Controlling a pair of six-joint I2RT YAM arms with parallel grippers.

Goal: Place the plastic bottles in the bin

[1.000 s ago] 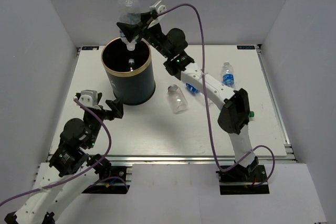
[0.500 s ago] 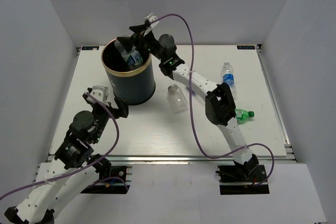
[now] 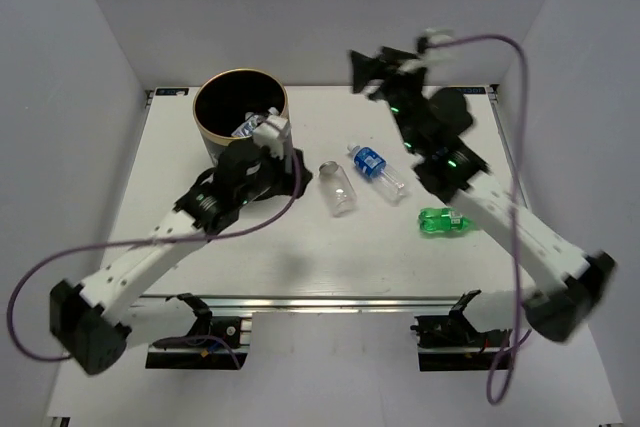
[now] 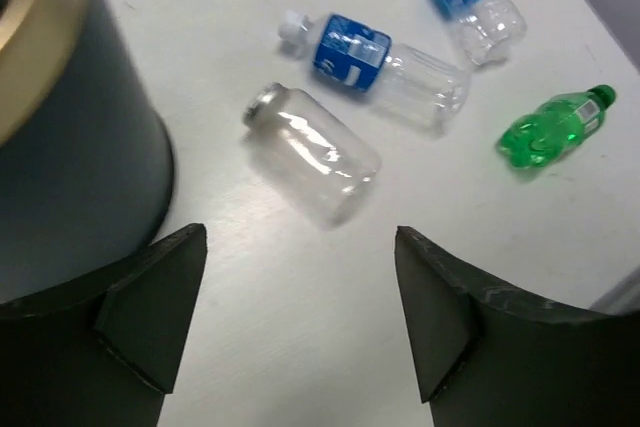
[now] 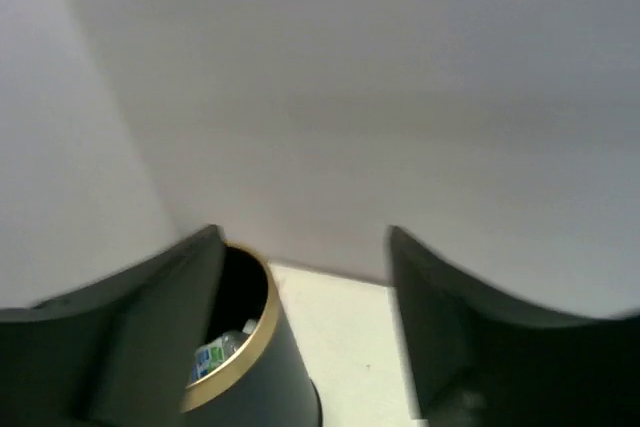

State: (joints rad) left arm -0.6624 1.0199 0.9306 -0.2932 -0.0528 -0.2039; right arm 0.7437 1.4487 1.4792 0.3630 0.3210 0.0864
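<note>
Bin (image 3: 198,119), at the far-left corner of the table (image 3: 300,257), now contains the binned bottle (image 3: 250,127). The right gripper (image 3: 365,72) has swung off rightward and the left gripper (image 3: 288,165) has advanced beside the bin.

Left wrist: jaws apart, empty. The clear bottle (image 4: 315,152) and blue-label bottle (image 4: 375,65) lie diagonally mid-table, caps binward, with the green bottle (image 4: 555,125) apart from them.

Right wrist: jaws apart, empty, high up to the right of the bin.

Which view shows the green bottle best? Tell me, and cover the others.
Left wrist: the green bottle lies large and unobstructed. Top external shows it small on the table, its cap end hidden by the right arm. Right wrist misses it, showing the bin and wall.
</note>
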